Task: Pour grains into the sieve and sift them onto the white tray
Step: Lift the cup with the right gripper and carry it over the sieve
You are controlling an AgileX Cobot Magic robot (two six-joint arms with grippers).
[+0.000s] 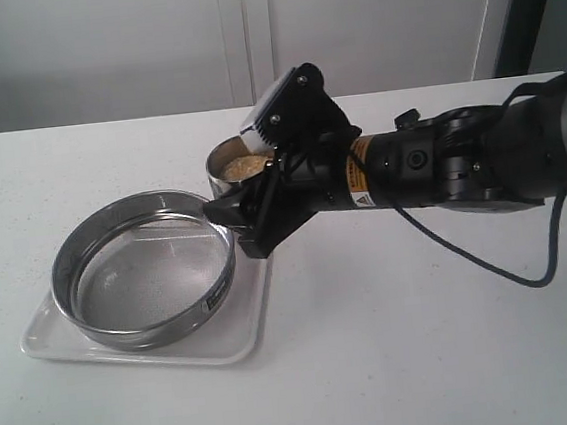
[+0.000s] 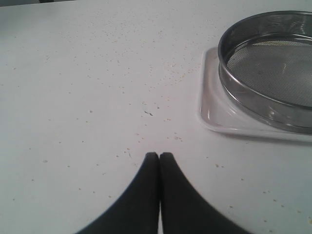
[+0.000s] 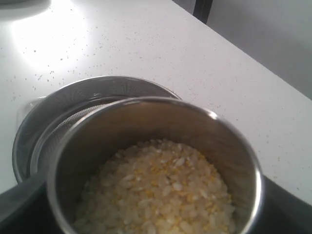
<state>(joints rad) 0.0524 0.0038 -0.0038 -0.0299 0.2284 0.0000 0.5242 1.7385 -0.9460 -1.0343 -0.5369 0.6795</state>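
A small steel cup (image 1: pixel 222 178) filled with the grains (image 1: pixel 240 164), yellow and pale, sits between the fingers of my right gripper (image 1: pixel 233 227), which is shut on it just beside the sieve's far right rim. In the right wrist view the grains (image 3: pixel 161 190) fill the cup (image 3: pixel 161 117), a dark finger (image 3: pixel 19 204) flanks it, and the sieve (image 3: pixel 73 105) lies behind. The sieve (image 1: pixel 144 276) stands on the white tray (image 1: pixel 245 339), its mesh bare. My left gripper (image 2: pixel 159 155) is shut with nothing in it, over the table beside the tray (image 2: pixel 212 107) and sieve (image 2: pixel 273 63).
Small dark specks speckle the white tabletop around the tray. The right arm (image 1: pixel 459 160) stretches in from the right with a cable (image 1: pixel 489 263) hanging below it. A wall stands behind the table.
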